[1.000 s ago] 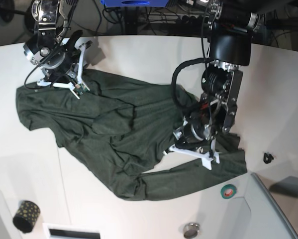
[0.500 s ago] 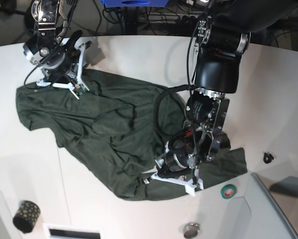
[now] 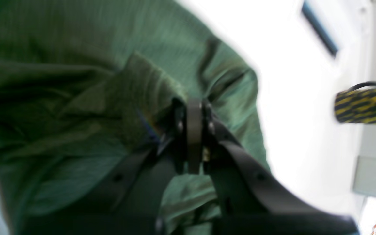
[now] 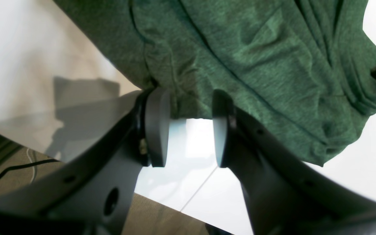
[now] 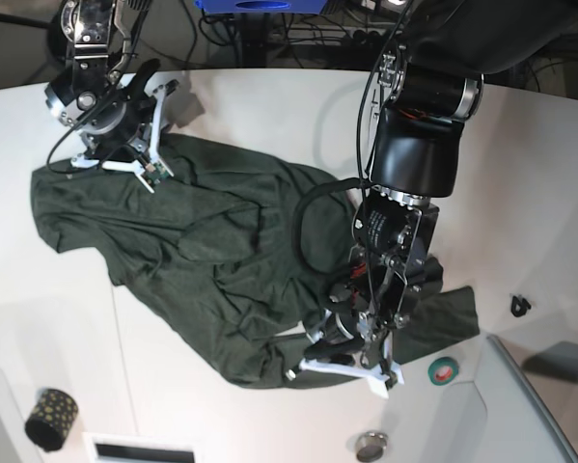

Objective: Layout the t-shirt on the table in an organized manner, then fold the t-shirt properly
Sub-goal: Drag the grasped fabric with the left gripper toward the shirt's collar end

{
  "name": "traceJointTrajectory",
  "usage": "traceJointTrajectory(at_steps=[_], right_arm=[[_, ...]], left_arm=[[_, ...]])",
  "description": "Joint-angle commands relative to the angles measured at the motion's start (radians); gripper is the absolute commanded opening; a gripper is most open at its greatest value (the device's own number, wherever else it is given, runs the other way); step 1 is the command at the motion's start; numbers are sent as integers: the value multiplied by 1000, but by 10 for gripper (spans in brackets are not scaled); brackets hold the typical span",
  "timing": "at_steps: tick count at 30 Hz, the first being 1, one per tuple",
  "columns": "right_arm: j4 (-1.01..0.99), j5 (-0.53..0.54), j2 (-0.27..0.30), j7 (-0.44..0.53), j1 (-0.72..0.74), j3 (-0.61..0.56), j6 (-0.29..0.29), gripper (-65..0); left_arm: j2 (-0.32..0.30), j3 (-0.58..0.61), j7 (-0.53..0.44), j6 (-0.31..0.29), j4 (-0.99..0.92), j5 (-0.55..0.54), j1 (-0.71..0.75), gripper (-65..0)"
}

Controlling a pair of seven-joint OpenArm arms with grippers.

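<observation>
The shirt (image 5: 211, 260) lies rumpled across the table (image 5: 269, 106); the left gripper (image 3: 189, 107) is pinched tight, seemingly on a fold near the shirt's lower edge; the right gripper (image 4: 188, 127) stands parted at the far edge, cloth between its pads (image 4: 157, 125).
</observation>
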Motion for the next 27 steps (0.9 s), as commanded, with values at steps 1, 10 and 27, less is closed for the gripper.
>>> traceJointTrajectory(at_steps=[1,10,27], right_arm=[[16,3,2,10,7,-4,-6,-441],[16,4,1,-32,30,-4,-6,-438],[-2,4,2,-32,27,1,-6,-438]], left_arm=[[6,-1,-20,-9,22,-2,-32,-650],[1,-2,-27,-9,-131,-2,-69,-448],[-69,-13,64,-9,377,-9,345,-349]])
